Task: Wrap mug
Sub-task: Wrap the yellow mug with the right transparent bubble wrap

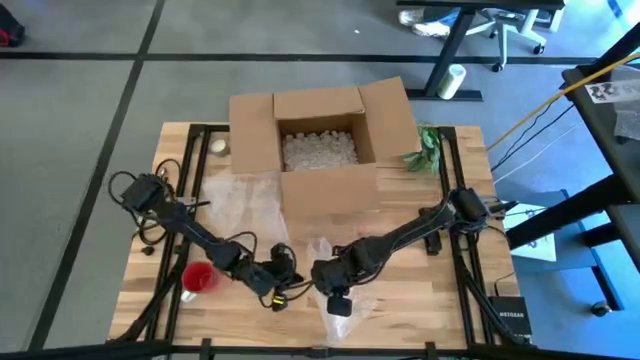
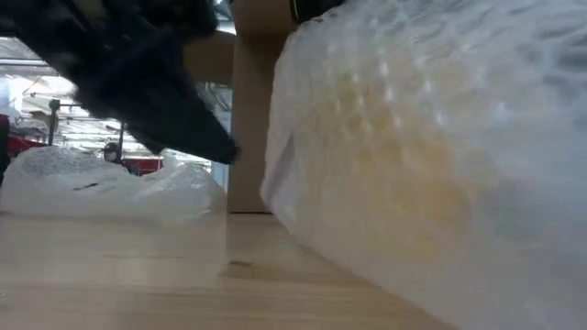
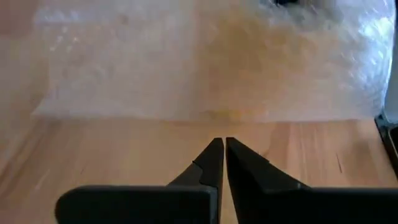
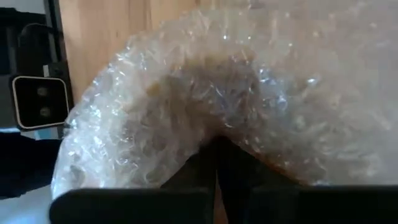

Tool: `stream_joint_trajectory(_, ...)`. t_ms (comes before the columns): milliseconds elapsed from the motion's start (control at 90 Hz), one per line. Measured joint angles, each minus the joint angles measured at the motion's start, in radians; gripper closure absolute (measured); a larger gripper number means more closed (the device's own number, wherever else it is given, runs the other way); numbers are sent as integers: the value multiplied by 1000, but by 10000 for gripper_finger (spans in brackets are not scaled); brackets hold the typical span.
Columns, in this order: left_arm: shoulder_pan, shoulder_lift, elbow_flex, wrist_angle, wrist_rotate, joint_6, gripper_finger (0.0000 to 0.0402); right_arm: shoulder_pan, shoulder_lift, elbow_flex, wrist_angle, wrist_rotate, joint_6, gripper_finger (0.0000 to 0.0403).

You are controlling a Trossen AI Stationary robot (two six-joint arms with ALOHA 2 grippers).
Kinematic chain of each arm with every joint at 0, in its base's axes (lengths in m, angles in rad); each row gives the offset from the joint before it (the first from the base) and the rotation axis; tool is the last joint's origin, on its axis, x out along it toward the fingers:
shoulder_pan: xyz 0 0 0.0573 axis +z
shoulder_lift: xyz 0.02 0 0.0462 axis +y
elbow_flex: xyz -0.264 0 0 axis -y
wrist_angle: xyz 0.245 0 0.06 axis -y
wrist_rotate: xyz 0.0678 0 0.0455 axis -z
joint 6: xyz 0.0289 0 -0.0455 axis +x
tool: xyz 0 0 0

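Red mug [image 1: 198, 278] sits bare on the wood table [image 1: 420, 310] at front left, so wrap not started on it, as far as visible. Left gripper [image 1: 283, 283] just right of mug, fingers pinched together, holding nothing; wrist cam shows bubble wrap [image 3: 211, 68] round a yellowish thing ahead, clear and dimpled. Right gripper [image 1: 339, 301] at front center, clenched on the crinkly wrap, bunched into a hump. Left to do: finish securing wrap round the yellowish thing. Cardboard box [image 1: 320, 140] w/ white filler behind.
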Motion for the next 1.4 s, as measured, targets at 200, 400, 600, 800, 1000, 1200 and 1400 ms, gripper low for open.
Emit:
stream_joint_trajectory(200,54,45,0,77,13,33,401,0,0,0,19,-17,-10,403)
stream_joint_trajectory(400,44,4,-1,199,-20,154,401,1,0,0,16,-20,-18,403)
stream_joint_trajectory(600,30,-29,-1,307,-14,263,401,1,0,0,15,-22,-35,403)
stream_joint_trajectory(800,33,-28,-2,422,88,316,401,1,0,0,19,-18,-54,403)
stream_joint_trajectory(1000,58,5,2,435,160,237,401,0,1,1,40,2,-67,403)
stream_joint_trajectory(1200,59,52,26,458,196,214,401,-10,0,8,33,13,-67,403)
stream_joint_trajectory(1400,62,55,58,371,210,211,401,-11,-6,96,-124,73,-57,403)
